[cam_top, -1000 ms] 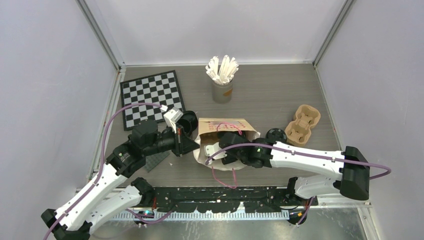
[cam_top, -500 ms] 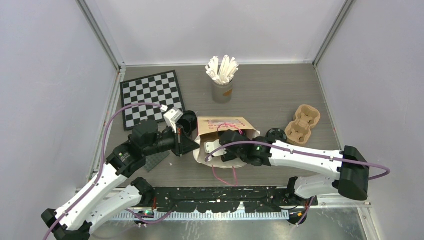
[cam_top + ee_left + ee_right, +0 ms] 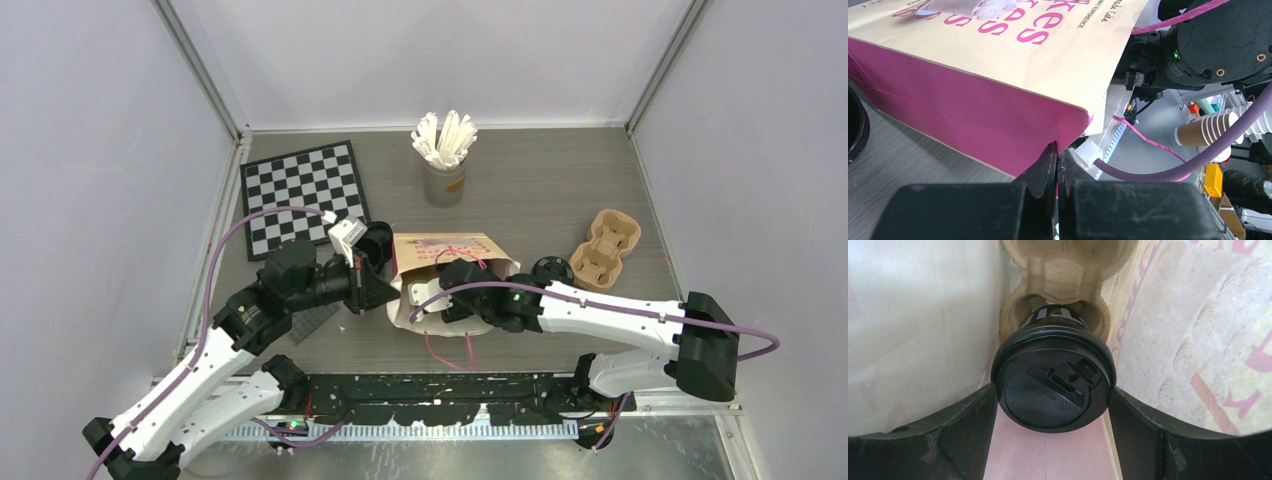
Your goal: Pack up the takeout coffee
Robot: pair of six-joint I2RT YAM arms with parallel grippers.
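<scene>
My left pincer [image 3: 1056, 152] is clenched on the bag [image 3: 998, 65] edge, lower centre. My right pincer [image 3: 1053, 390] grasps the coffee cup [image 3: 1050, 382] mid-frame.

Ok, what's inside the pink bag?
In the pink bag, a black-lidded coffee cup sits in a pulp carrier, held by the right gripper. The cup's base and anything under the carrier are hidden.

Bright, even overhead light; soft shadows on the counter [image 3: 560, 190]. Inside the paper bag [image 3: 1198, 340] light glows through its walls; coffee cup [image 3: 1053, 385] sharp, lower corners dark, blurred.
</scene>
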